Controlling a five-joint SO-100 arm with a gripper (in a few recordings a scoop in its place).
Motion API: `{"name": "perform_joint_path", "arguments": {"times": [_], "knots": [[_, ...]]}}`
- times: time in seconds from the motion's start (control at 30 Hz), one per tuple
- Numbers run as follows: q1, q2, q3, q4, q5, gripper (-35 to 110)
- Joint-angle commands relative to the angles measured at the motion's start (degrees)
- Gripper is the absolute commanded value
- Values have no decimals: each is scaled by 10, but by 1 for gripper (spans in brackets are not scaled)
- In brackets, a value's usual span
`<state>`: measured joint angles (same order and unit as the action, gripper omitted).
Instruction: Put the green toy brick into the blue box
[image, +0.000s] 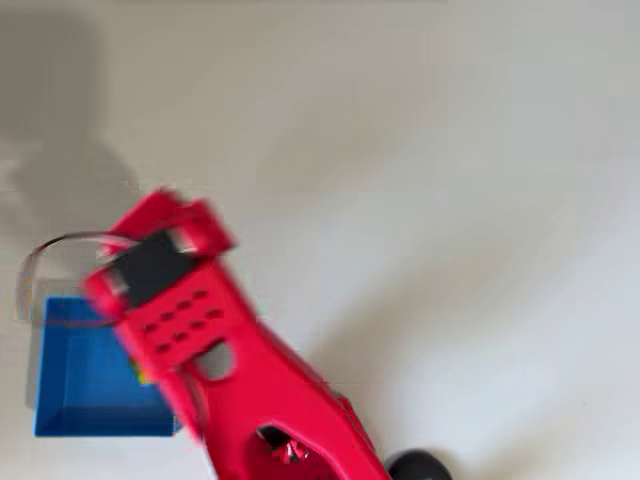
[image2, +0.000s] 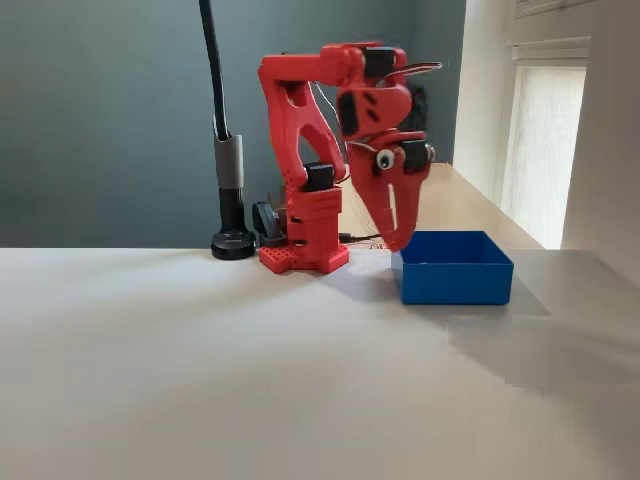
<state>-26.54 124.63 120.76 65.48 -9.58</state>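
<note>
The blue box sits at the lower left of the overhead view and right of the arm's base in the fixed view. My red gripper points straight down, its tip at the box's left rim, jaws drawn close together. In the overhead view the arm hides the gripper. A sliver of the green toy brick peeks out at the arm's edge, inside the box near its right wall and under the gripper tip. In the fixed view the box wall hides the brick.
A black lamp post on a round foot stands left of the arm's base. A thin cable loops above the box. Bare pale table spreads to the right in the overhead view.
</note>
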Motion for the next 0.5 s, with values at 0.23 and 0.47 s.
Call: {"name": "perform_joint_path", "arguments": {"times": [0.23,0.47], "knots": [[163,115,95,-100,0,0],[202,218,223,-171,8,0]]}}
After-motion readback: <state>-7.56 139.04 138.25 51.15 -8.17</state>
